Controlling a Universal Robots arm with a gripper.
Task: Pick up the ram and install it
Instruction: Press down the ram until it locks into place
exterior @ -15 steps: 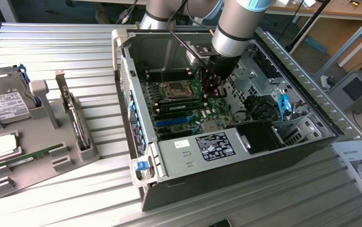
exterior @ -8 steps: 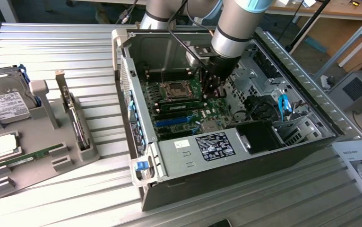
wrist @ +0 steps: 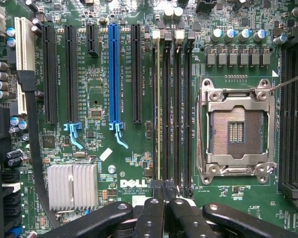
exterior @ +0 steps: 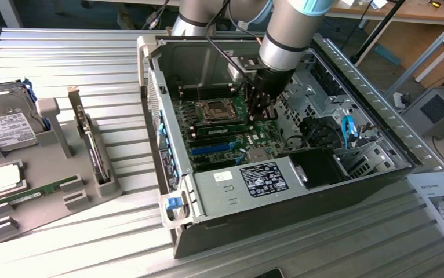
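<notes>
A: Where is the claw [wrist: 164, 198]?

B: Inside the open computer case [exterior: 230, 200], lowered over the motherboard [wrist: 97, 96]. Its fingers [wrist: 150, 215] are pressed together.

A: Pinching anything?

B: The fingertips meet at one end of the ram [wrist: 159, 114], a thin green stick standing on edge in the memory slot nearest the expansion slots. It is not gripped; whether it is touched cannot be told.

A: What lies around the claw?

B: To one side of it, the empty CPU socket [wrist: 236, 131] with its metal frame; to the other, the blue expansion slot [wrist: 113, 74] and a finned heatsink [wrist: 72, 186].

A: And away from the claw?

B: On the ribbed worktop [exterior: 75, 63], well apart from the case, a grey tray [exterior: 48, 194] holds a second ram stick [exterior: 32, 194], a hard drive [exterior: 2, 124] and a square chip [exterior: 4, 176].
</notes>
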